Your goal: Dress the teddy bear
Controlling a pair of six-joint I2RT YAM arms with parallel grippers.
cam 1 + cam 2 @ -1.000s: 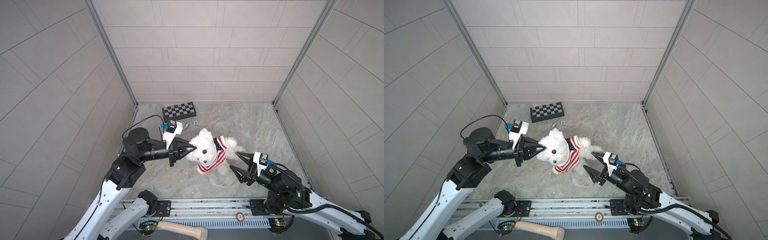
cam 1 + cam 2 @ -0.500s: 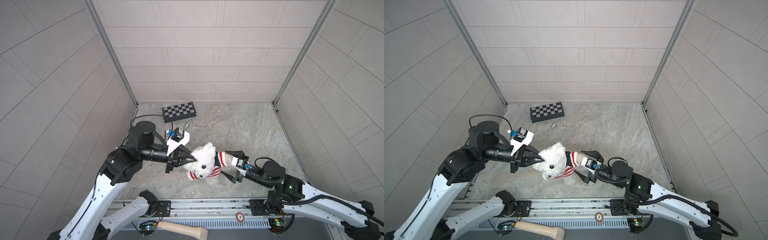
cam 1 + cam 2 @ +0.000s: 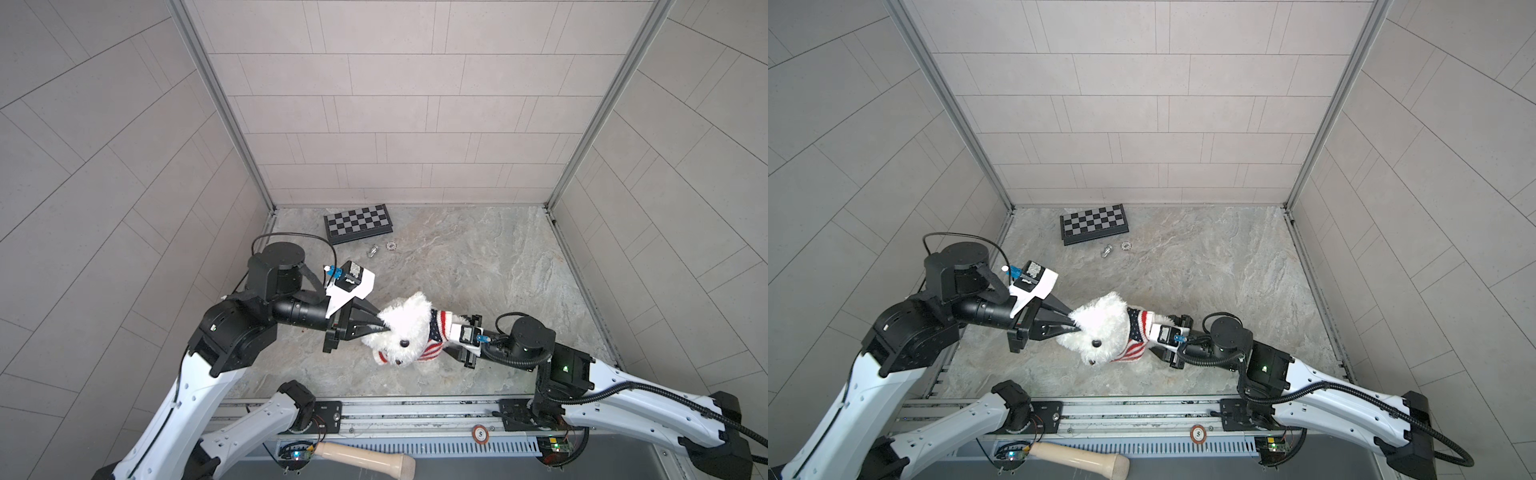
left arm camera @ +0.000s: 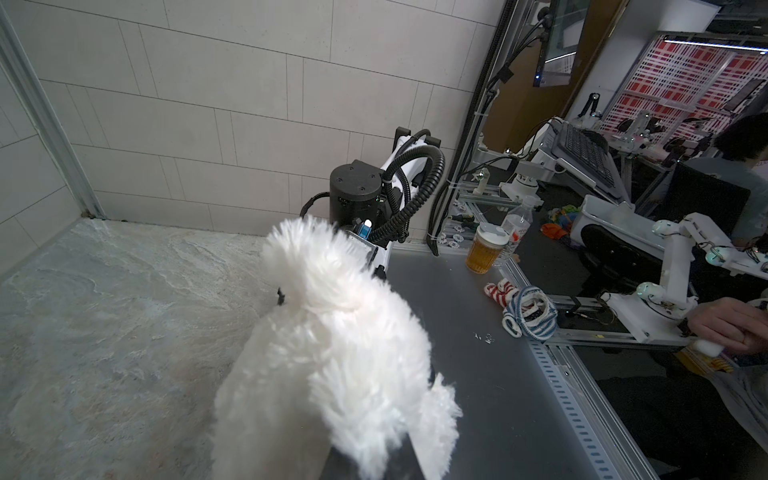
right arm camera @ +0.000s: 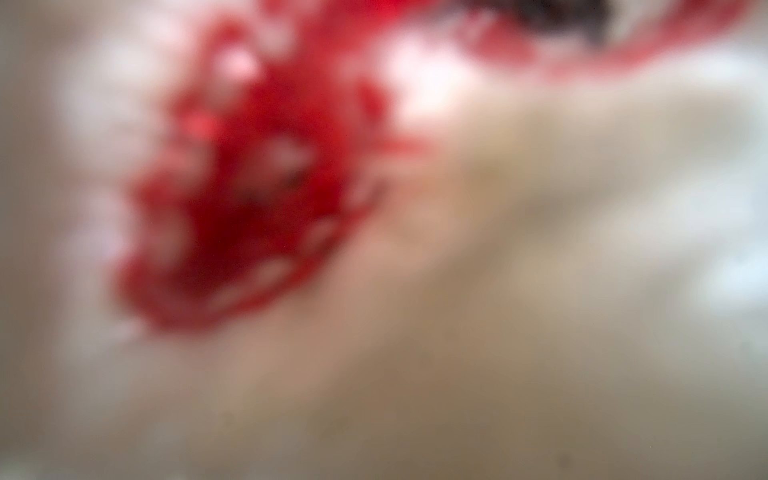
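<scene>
On the left of both top views, the left gripper reaches in level over the marbled floor, its black fingers pressed together on the white fur at the side of the teddy bear's head. Behind it, by the back wall, lies a folded chessboard, with two small metal pieces just in front of it. The teddy bear sits near the middle of the floor, towards the front edge, face turned down and forward. In the left wrist view its fur fills the foreground. A red-and-white striped sweater covers its body. From the right, the right gripper is pushed against the sweater. Its fingertips are hidden, and the right wrist view gives only a blur of red knit and pale fur, so I cannot tell whether it pinches anything.
</scene>
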